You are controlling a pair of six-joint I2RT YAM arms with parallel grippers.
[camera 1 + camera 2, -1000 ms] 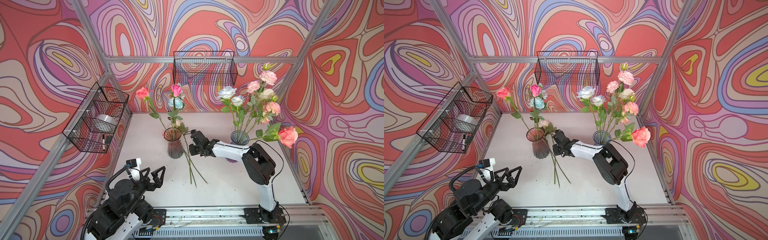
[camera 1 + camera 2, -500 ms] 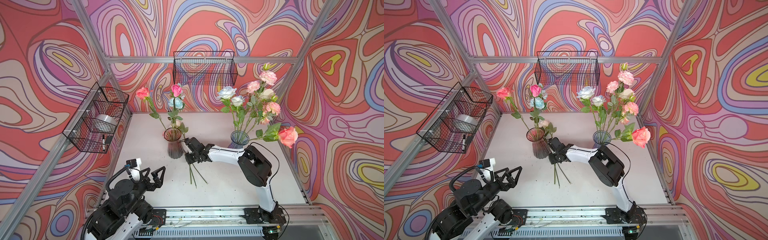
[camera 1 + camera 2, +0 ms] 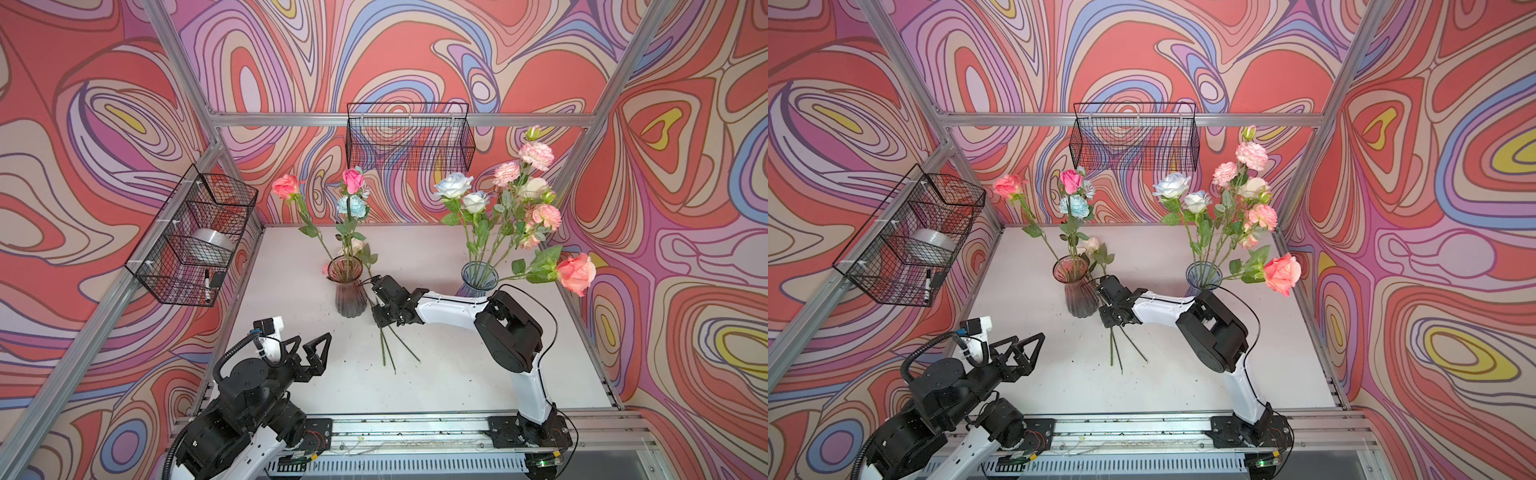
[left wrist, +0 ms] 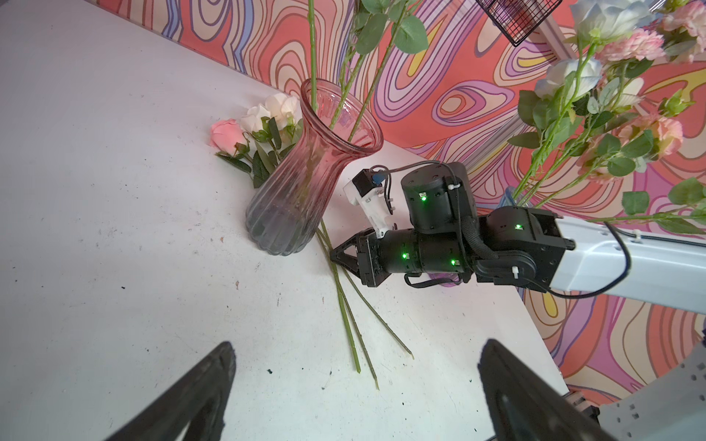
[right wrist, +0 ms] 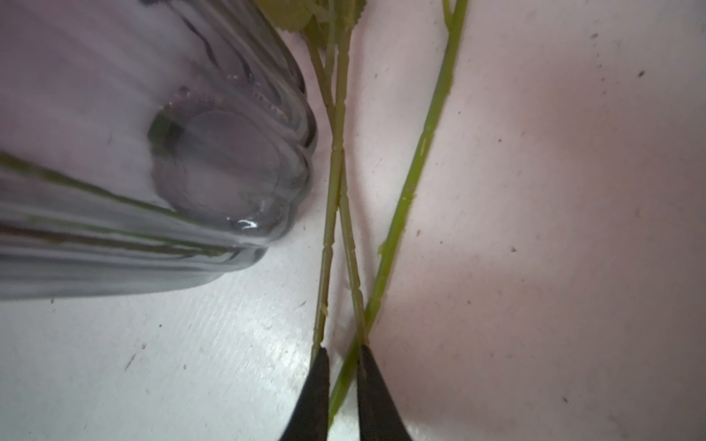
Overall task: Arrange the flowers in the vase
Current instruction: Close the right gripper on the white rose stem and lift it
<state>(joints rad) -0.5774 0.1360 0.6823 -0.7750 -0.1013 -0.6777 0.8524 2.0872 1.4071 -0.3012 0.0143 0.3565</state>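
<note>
Flowers (image 4: 225,135), 3 lying on the table (image 3: 282,316) just beside the pink vase (image 3: 348,293): pick-up step, right gripper (image 5: 342,357) jaws nearly together around 1 stem (image 5: 410,183), pinch not certain, left gripper (image 3: 312,347) spread wide; next, lift and tip it upright into the vase.

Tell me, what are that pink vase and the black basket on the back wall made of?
The pink vase looks like glossy, ribbed tinted glass: the stems show through its wall. The black basket is probably painted metal wire: a thin, stiff-looking open grid.
</note>
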